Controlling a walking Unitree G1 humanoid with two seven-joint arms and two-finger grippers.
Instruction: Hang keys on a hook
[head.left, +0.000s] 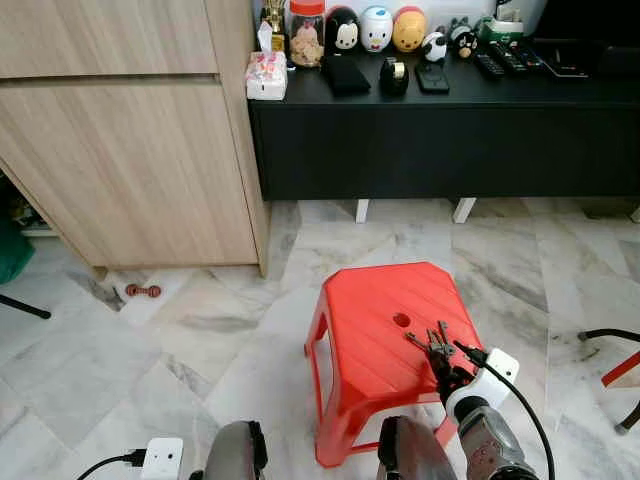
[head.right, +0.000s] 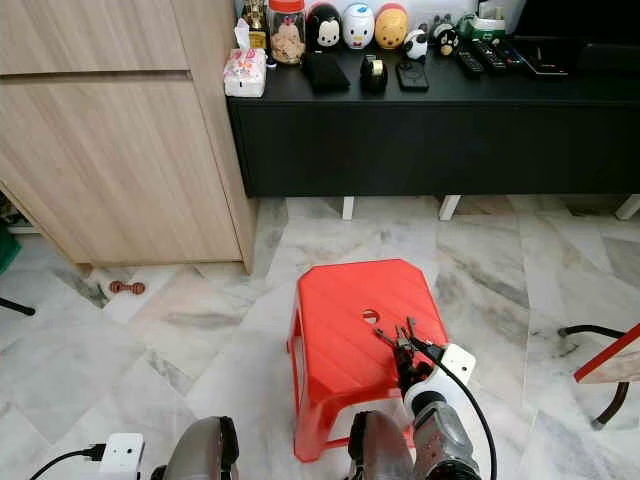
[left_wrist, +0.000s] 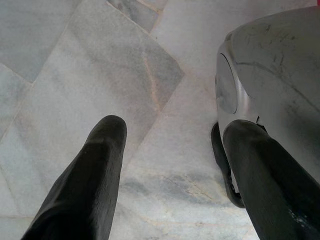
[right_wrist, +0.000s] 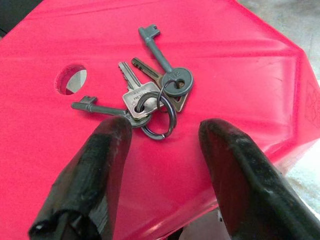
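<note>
A bunch of several keys (right_wrist: 150, 100) on a ring lies on top of the red plastic stool (head.left: 370, 340), beside its round hole. My right gripper (right_wrist: 165, 135) hovers just above the stool's near right part. It is open, its two black fingers (right_wrist: 100, 165) straddling the air just short of the key ring and touching nothing. From the head, the keys (head.left: 430, 345) sit right at the tips of the right gripper (head.left: 445, 365). My left gripper (left_wrist: 175, 127) hangs open over the marble floor beside my silver body (left_wrist: 280, 75).
A light wooden cabinet (head.left: 130, 150) stands at the left and a black sideboard (head.left: 450, 130) with jars, figurines and remotes at the back. A small red object (head.left: 143, 291) lies by the cabinet foot. A white camera housing (head.left: 162, 458) is on my left wrist, chair legs (head.left: 610, 340) at the right.
</note>
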